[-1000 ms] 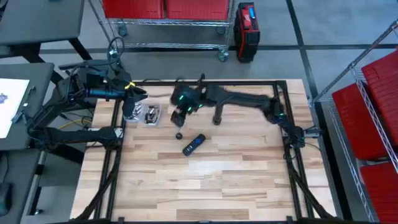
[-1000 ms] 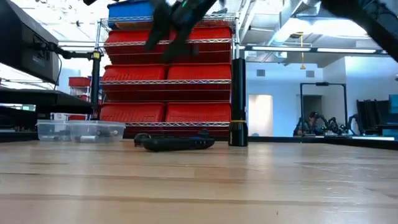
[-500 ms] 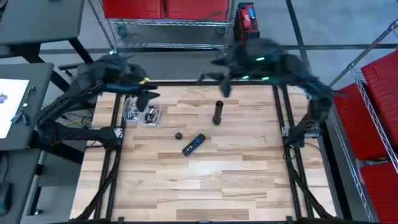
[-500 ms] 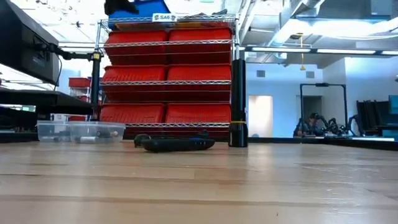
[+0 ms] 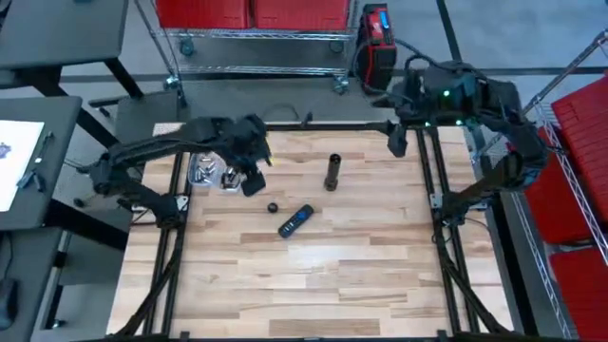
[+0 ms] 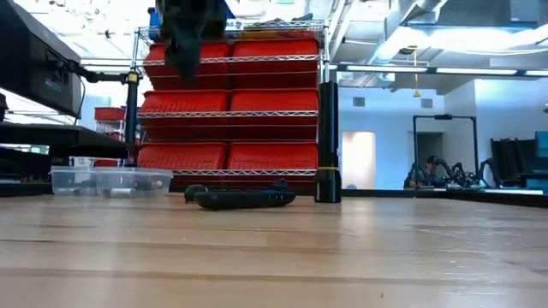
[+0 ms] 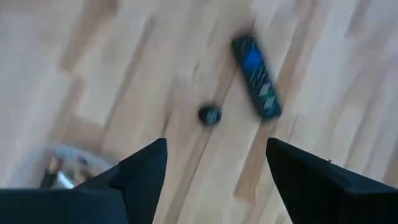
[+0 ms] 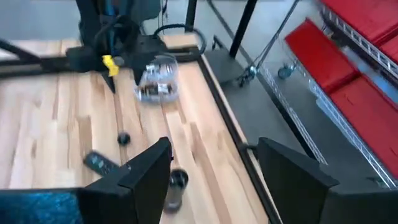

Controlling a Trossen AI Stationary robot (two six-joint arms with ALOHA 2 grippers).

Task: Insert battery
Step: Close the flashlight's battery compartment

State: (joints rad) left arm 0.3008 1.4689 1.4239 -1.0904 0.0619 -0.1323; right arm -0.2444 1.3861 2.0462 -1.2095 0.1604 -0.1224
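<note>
Hovering above the wooden surface [image 5: 313, 275], the left claw [image 5: 253, 182] hangs beside the clear plastic containers [image 5: 217, 174] near the left edge, its fingers [image 7: 140, 177] spread wide and holding nothing. Past those fingers the wrist view shows the small black cap [image 7: 209, 115] and the dark remote [image 7: 256, 77] lying flat on the wood, apart from each other. From overhead, the cap [image 5: 273, 206] sits just left of the remote [image 5: 296, 220], and a black cylindrical flashlight [image 5: 332, 172] stands upright farther back. The right claw [image 5: 398, 140] is raised over the back right corner — open too, and empty. No loose battery can be made out on the wood; the containers hold small metallic items too blurred to identify.
</note>
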